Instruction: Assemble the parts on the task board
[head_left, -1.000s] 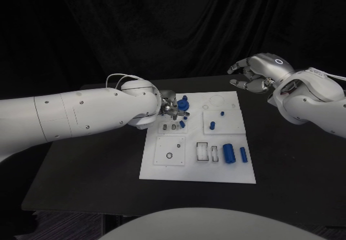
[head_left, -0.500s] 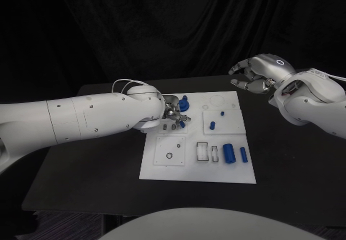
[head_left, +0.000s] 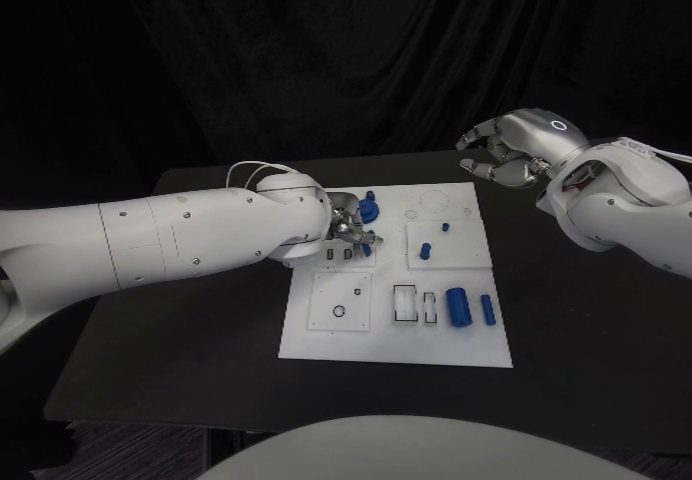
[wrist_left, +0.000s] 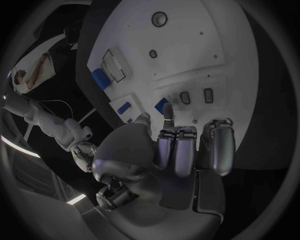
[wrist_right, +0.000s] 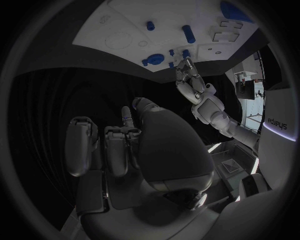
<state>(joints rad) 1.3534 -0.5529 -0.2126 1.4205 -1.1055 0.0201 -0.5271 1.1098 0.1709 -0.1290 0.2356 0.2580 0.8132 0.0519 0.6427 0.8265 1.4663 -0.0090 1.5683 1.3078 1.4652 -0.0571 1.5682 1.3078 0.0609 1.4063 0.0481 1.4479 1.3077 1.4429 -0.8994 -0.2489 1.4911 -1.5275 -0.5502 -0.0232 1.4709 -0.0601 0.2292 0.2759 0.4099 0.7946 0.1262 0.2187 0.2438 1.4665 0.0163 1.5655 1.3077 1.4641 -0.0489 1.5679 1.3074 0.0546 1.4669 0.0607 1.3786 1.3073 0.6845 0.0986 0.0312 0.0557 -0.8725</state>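
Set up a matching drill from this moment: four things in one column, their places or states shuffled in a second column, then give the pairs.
Things
1. left hand
2. right hand
3. large blue cylinder
4. task board

Places or states
A. lies flat on the near half of the board, beside a slimmer blue piece
B. white plate in the middle of the black table
C. raised beyond the board's far right corner, fingers curled, holding nothing
D. low over the board's far left area, fingertips at a small blue part

Pairs: 1-D, 2-C, 3-A, 4-B
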